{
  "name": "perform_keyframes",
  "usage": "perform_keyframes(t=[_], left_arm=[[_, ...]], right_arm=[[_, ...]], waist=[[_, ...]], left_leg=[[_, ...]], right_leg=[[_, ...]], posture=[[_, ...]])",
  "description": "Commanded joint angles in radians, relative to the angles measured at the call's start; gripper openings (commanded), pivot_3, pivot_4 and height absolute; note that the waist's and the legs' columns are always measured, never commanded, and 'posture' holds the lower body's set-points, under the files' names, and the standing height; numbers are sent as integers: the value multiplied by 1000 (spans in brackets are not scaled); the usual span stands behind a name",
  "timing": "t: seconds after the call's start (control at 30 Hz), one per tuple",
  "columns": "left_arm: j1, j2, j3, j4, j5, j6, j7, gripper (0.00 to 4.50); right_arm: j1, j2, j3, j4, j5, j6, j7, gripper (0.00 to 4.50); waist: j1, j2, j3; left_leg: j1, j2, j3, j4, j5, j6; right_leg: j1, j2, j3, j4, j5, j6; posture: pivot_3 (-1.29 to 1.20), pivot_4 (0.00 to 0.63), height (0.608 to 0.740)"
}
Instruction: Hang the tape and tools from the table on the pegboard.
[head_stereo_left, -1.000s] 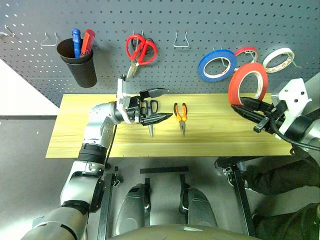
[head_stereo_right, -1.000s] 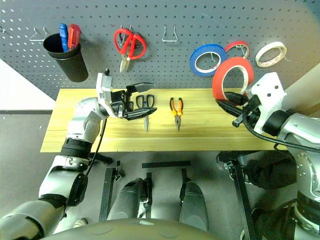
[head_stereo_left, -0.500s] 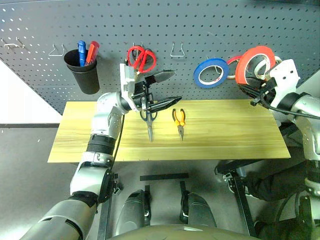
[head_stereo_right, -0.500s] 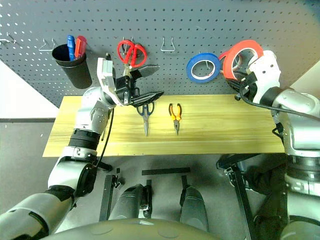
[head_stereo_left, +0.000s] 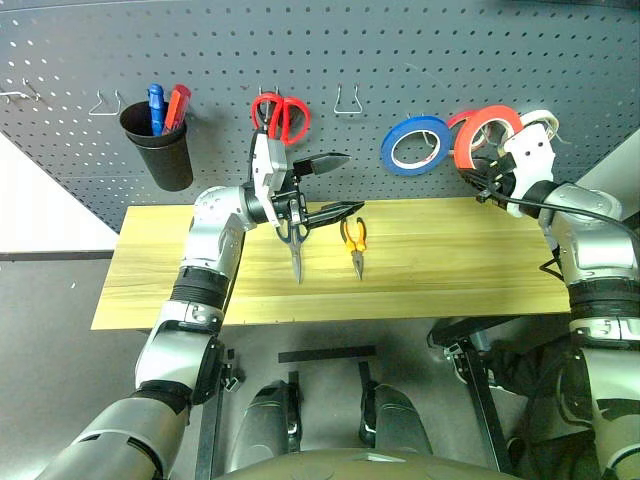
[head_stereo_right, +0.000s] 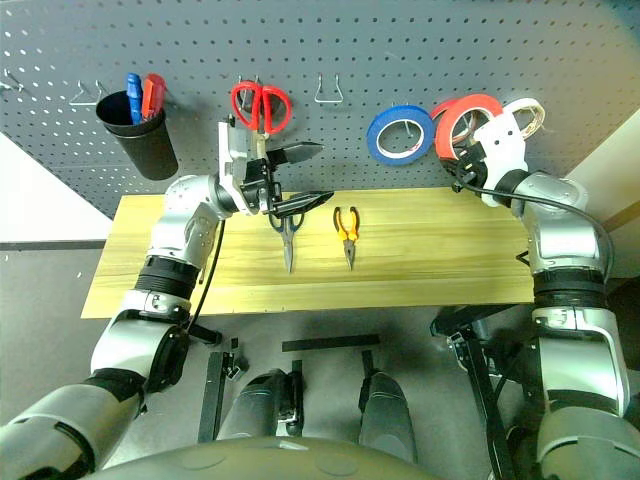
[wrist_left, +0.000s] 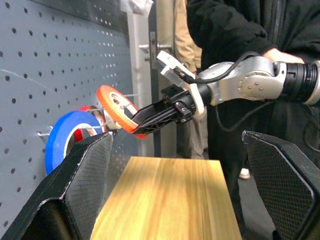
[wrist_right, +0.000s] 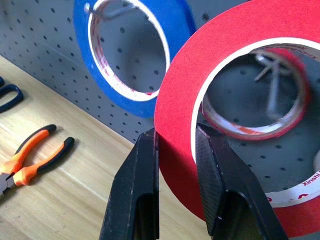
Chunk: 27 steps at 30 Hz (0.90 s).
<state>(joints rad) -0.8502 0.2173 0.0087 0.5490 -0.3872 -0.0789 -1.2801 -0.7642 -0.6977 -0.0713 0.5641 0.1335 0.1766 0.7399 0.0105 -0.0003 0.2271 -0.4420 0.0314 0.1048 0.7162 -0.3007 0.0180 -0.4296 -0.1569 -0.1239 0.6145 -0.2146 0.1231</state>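
Tape (wrist_right: 240, 25), a wide glossy red ring, sits pinched in right claw (wrist_right: 175, 145).

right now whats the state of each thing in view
red tape: clamped in right end effector, held up at the pegboard, over a smaller red roll's hook
left end effector: open, empty, above the table
blue roll: hung on a hook
dark scissors: flat on table
pliers: flat on table
red scissors: hung on board
black cup: on board, holding markers
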Motion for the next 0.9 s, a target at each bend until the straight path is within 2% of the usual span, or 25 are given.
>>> perform_keyframes(t=[0.03, 0.13, 0.2, 0.27, 0.47, 0.63, 0.83, 0.9], left_arm=[[9, 6, -3, -19, 4, -9, 2, 4392], [18, 9, -5, -24, 6, -6, 3, 4392], [25, 12, -8, -32, 8, -3, 5, 4392], [31, 14, -10, -40, 9, -1, 8, 4392], [44, 26, -11, -45, 11, 3, 13, 4392], [71, 51, -18, -64, 20, 23, 27, 4392], [120, 127, -57, -62, 79, 122, 52, 4392], [128, 159, -79, -33, 134, 108, 72, 4392]], right_arm=[[-73, 3, 3, 52, -16, -62, 16, 669], [-145, 20, 14, 172, -41, -104, -7, 669], [-188, 25, 16, 250, -53, -120, -15, 1392], [-200, 21, 18, 271, -55, -127, 7, 1879], [-132, -17, -3, 129, -10, -56, 103, 3812], [142, -115, -65, -333, 117, 171, 209, 3812], [432, -72, -140, -783, 292, 492, 109, 3812], [452, -28, -124, -831, 293, 587, 17, 4360]], waist=[[0, 0, 0], [0, 0, 0], [0, 0, 0], [3, 0, 0], [2, 0, 0], [15, 0, 0], [25, 0, -5], [25, -1, -7]], left_leg=[[0, 0, 0, 0, 0, 0], [0, 0, 0, 0, 0, 0], [0, 0, 0, 0, 0, 0], [0, 0, 0, 0, 0, 0], [0, 0, 0, 0, 0, 0], [0, 0, -1, 0, 0, 0], [2, 1, -1, 2, 0, 0], [2, 1, -1, 2, 0, 0]], right_leg=[[0, 0, 0, 0, 0, 0], [0, 0, 0, 0, 0, 0], [0, 0, 0, 0, 0, 0], [0, 0, 0, 0, 0, 0], [0, 0, 0, 1, 0, 0], [0, 0, 0, 1, 0, 0], [1, 0, 1, 3, 0, 0], [1, 0, 1, 2, 0, 0]], posture=[[49, 109, 711], [53, 112, 711], [60, 115, 711], [64, 117, 711], [73, 124, 711], [73, 131, 711], [55, 141, 711], [45, 144, 711]])
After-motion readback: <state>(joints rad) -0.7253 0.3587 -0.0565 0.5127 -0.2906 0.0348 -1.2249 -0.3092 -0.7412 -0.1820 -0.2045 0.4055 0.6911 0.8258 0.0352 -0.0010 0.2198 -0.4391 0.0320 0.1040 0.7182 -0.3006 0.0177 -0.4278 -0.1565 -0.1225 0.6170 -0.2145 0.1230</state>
